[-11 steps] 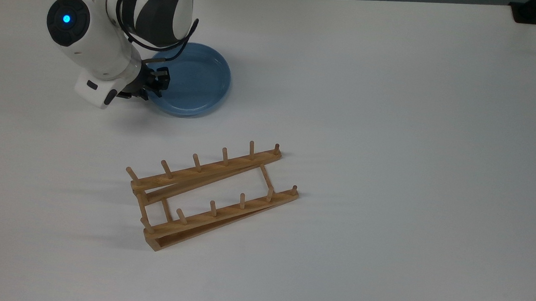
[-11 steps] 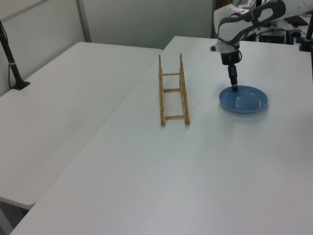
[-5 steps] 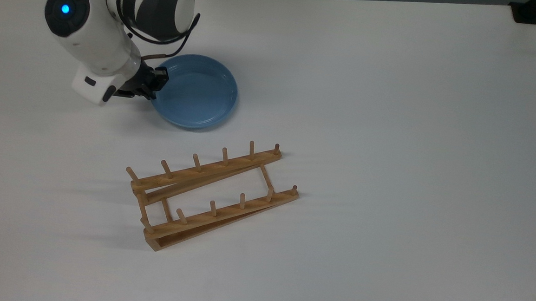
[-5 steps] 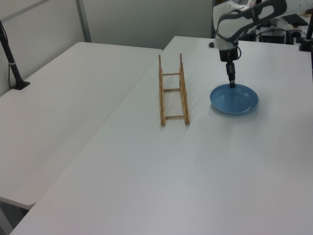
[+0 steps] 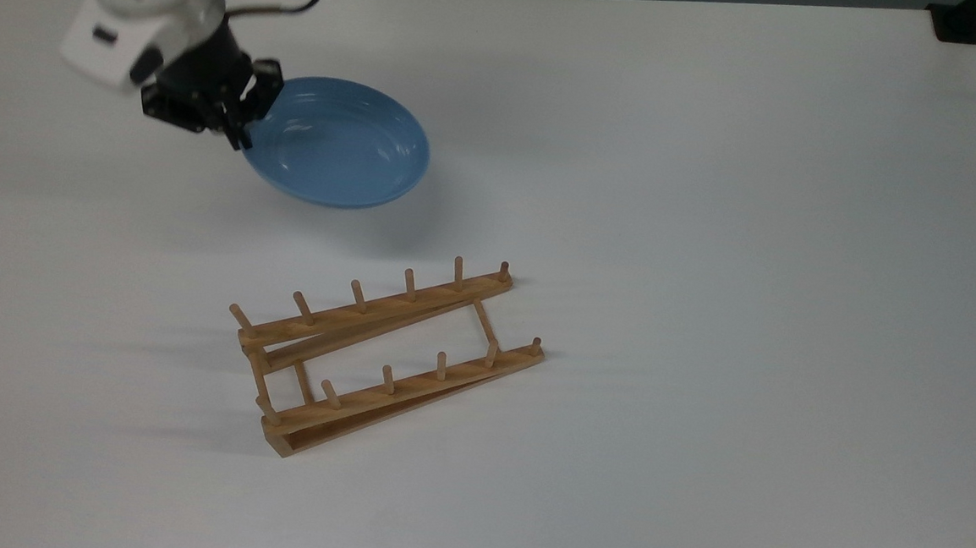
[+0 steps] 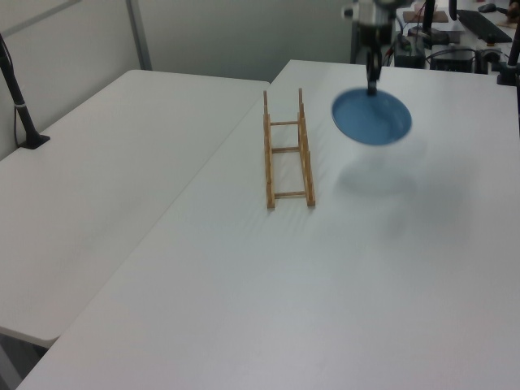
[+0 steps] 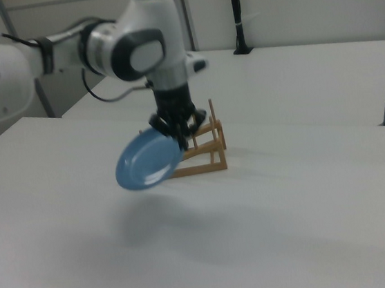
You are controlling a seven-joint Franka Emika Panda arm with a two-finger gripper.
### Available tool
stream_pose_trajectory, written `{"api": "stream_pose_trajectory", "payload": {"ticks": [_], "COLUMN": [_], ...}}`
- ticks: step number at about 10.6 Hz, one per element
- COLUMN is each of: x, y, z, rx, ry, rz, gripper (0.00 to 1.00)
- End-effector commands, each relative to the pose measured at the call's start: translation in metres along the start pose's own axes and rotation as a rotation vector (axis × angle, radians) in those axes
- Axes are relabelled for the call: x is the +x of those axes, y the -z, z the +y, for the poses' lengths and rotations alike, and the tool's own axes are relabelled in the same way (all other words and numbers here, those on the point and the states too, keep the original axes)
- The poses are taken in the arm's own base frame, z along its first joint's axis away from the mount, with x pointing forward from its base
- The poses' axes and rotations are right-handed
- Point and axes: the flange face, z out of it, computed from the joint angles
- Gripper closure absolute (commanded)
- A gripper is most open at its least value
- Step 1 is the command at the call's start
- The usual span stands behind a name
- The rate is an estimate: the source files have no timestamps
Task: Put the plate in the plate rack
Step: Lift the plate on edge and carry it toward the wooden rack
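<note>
You have the plate [image 5: 339, 146] off the table and in the air, pinched by its rim in the gripper [image 5: 239, 119], whose fingers are clamped onto the edge at the top view's left side of the plate. So the pick-up is done; by my reading you are early in the carry, with the transfer, the turn to upright and the seating between pegs all yet to do. The plate rack [image 5: 381, 356] stands bare on the white table [image 5: 750, 282], well apart from the plate, toward the bottom of the top view. The top view gives you the layout best: the rack lies at a slant, its two rails and peg rows plain to count, and the plate is above it in the picture with a soft shadow beneath. The right view tells you what the top view cannot: the plate [image 7: 146, 164] hangs tilted, sloping down away from the gripper [image 7: 180, 135], clear of the table, with the rack [image 7: 203, 149] behind it. The left view shows the rack [image 6: 287, 158] end-on, so you can judge the gap between the rails, and the plate [image 6: 372, 118] raised beside it at the left view's right.
</note>
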Motion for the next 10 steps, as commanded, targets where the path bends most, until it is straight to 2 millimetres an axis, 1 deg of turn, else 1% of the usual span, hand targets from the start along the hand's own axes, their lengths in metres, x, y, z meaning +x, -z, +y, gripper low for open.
{"api": "stream_pose_trajectory", "payload": {"ticks": [1, 3, 5, 7, 8, 9, 10], "x": [0.03, 0.054, 0.074, 0.091, 0.098, 0.102, 0.108], "y": [0.074, 0.099, 0.104, 0.108, 0.108, 0.103, 0.087], "z": [-0.064, -0.105, -0.157, -0.216, -0.243, -0.265, -0.285], "rx": [-0.188, -0.36, -0.533, -0.727, -0.791, -0.82, -0.856], "ry": [-0.063, -0.146, -0.182, -0.24, -0.242, -0.232, -0.205], "rz": [0.038, 0.078, 0.098, 0.172, 0.207, 0.22, 0.2], "gripper": [1.0, 1.0, 1.0, 1.0, 1.0, 1.0, 1.0]}}
